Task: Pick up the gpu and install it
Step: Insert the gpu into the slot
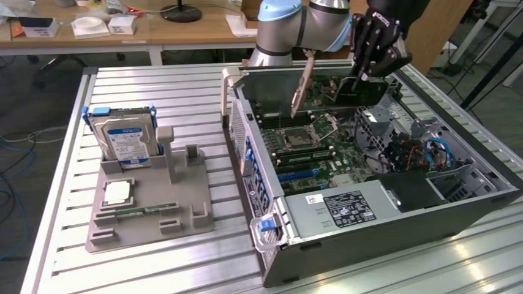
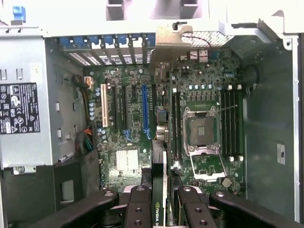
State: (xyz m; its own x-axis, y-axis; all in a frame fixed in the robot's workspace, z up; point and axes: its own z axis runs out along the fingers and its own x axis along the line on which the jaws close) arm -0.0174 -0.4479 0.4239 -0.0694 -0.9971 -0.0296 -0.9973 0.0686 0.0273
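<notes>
The gpu (image 1: 361, 93), a dark card with a pale metal bracket on one end, hangs on edge above the open computer case (image 1: 245, 122), over the motherboard (image 1: 315, 150). My gripper (image 1: 361, 75) is shut on the card's upper edge. In the wrist view the gpu (image 2: 158, 187) shows edge-on between my black fingers (image 2: 137, 206), with my gripper (image 2: 159, 206) closed around it. Its bracket end reaches toward the case's rear slot openings. The blue expansion slot (image 2: 145, 111) lies below, just beside the card's line. The card is clear of the board.
A grey fixture (image 1: 147, 202) on the exterior view's left holds a silver hard drive (image 1: 122, 144) and a green memory stick (image 1: 135, 211). Inside the case are the power supply (image 1: 343, 208), a CPU socket (image 2: 202, 130) and cables (image 1: 425, 153).
</notes>
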